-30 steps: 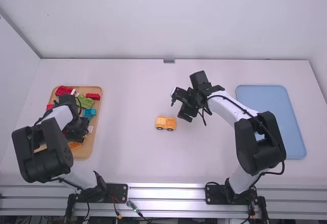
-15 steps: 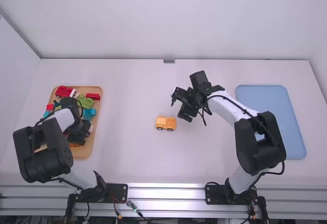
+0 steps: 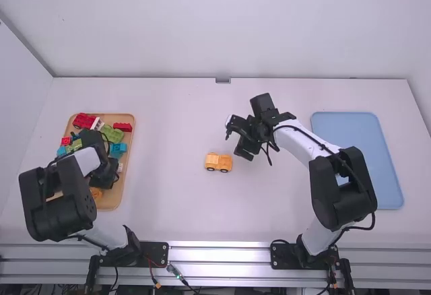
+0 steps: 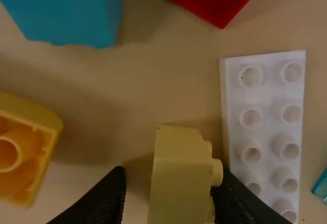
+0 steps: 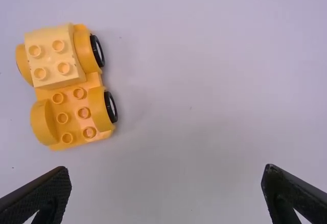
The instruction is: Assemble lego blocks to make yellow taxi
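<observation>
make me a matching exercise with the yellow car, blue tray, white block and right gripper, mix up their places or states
1. yellow car
2. blue tray
3. white block
4. right gripper

A. beside a pale yellow block, in the tan tray
B. open, fingers wide apart
C. standing on its wheels near the middle of the table
D. lying toward the table's right edge

Right pairs: 1-C, 2-D, 3-A, 4-B
</observation>
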Robot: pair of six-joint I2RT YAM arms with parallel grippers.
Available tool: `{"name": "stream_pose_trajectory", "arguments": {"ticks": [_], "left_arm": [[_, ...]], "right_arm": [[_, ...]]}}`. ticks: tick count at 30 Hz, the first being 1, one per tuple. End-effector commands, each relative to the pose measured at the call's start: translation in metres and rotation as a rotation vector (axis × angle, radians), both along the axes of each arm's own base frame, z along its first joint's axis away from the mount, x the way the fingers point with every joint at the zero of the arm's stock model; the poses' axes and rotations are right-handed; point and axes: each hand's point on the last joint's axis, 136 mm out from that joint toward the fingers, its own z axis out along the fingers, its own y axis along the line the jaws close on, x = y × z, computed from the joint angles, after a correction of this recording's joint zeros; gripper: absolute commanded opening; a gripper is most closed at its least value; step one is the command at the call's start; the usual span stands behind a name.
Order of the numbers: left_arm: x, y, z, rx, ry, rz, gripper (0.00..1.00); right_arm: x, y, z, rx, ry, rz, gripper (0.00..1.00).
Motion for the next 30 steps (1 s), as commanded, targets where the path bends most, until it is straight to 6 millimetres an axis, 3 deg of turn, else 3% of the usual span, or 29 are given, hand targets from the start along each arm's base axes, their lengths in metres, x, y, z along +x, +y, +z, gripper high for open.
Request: {"name": "stream_pose_trajectory", "arguments": {"ticks": [1,17,30], "left_arm": [[-0.013,-0.009,-0.012,-0.036,0.033,-0.007,0.40],[-0.008,-0.022,-0.014,-0.112,0.008,-0.038,0.31],[-0.014,-0.026,-0.015,-0.127,0.029,-0.035,0.33]], "right_arm": [[0.003,0.005,0.011,0.019,-0.020,0.003,0.99],[0.003,0.005,0.011,0.019,-0.020,0.003,0.99],[0.003,0.005,0.011,0.019,-0.021,0.003,0.99]]}}
